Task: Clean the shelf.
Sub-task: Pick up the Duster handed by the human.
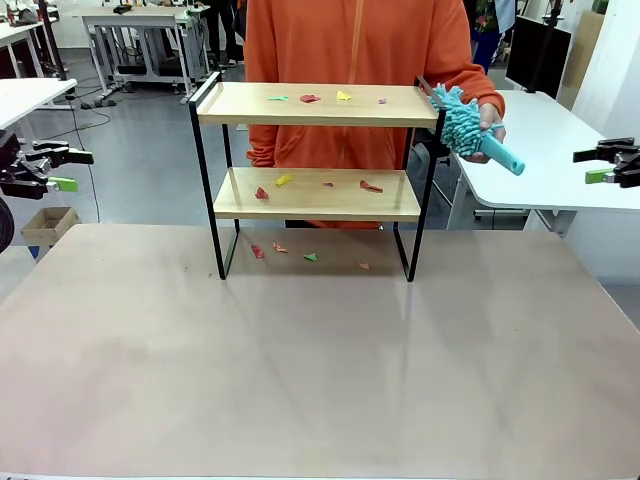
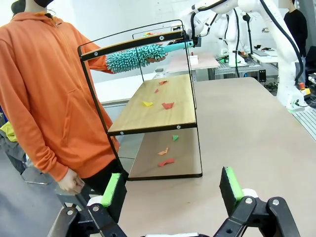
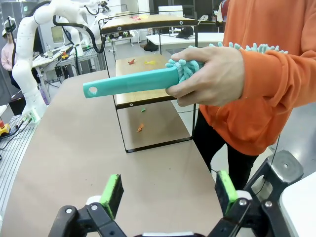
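- While the two-tier light-wood, black-framed shelf (image 1: 310, 105) stands far-centre on the tabletop (image 1: 320, 380), long axis crosswise, paper scraps (image 1: 310, 98) litter both boards.
- Person's hand (image 1: 492, 125) holds fluffy teal duster (image 1: 462, 122) at its right end, handle towards robot's right hand (image 1: 588, 165): nearer arm.
- Left hand (image 1: 76, 170), right hand both released, empty, well off the shelf.

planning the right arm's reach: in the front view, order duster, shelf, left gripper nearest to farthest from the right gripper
1. duster, held up on the right, closest to the right gripper
2. shelf, middle of the table
3. left gripper, far left edge
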Controlling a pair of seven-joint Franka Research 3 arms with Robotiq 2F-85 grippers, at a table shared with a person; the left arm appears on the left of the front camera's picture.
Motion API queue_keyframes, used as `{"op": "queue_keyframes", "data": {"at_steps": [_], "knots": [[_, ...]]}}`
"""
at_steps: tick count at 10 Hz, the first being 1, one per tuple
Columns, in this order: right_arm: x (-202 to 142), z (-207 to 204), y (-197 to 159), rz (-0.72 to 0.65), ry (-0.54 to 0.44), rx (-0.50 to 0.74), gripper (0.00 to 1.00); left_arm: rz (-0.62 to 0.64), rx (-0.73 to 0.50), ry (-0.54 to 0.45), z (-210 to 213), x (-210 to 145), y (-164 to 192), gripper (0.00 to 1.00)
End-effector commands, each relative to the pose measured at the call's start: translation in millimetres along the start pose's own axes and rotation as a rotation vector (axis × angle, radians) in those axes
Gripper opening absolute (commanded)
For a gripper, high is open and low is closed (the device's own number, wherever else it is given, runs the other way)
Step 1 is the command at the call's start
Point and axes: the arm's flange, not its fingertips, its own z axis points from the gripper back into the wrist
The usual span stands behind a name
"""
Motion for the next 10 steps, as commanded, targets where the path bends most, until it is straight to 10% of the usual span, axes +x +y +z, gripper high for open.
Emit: {"op": "queue_keyframes", "data": {"at_steps": [1, 10], "knots": [[2.0, 0.0, 0.0, 0.009, -0.002, -0.002, 1.00, -0.004, -0.001, -0.003, 0.8, 1.9, -0.2, 1.00], [25.7, -4.3, 20.6, -0.044, 0.045, -0.102, 1.00, -0.004, -0.001, -0.003, 0.8, 1.9, -0.2, 1.00]]}}
